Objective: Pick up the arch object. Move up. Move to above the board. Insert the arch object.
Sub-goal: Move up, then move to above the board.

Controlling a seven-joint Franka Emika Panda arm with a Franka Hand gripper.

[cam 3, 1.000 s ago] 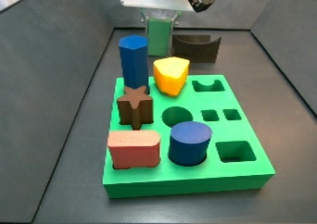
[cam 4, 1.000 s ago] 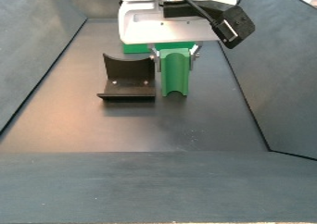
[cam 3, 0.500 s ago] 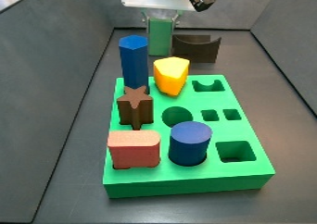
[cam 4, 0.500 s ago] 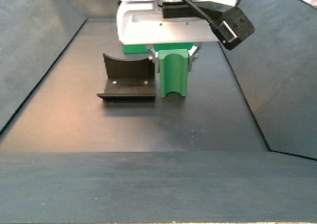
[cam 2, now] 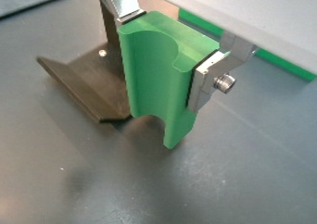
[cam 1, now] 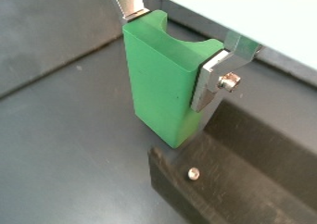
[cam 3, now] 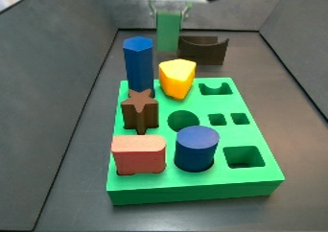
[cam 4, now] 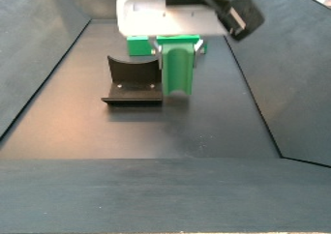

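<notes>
Green arch object (cam 2: 158, 78) sits clamped between the silver fingers (cam 2: 209, 75) of the gripper (cam 1: 173, 44), gripped near its top so the lower end stays free for the hole. It hangs upright just off the bench (cam 4: 142, 141), beside the dark brown block (cam 4: 131, 81), behind the board (cam 3: 244, 183) and its blue hexagonal prism (cam 3: 137, 63)
</notes>
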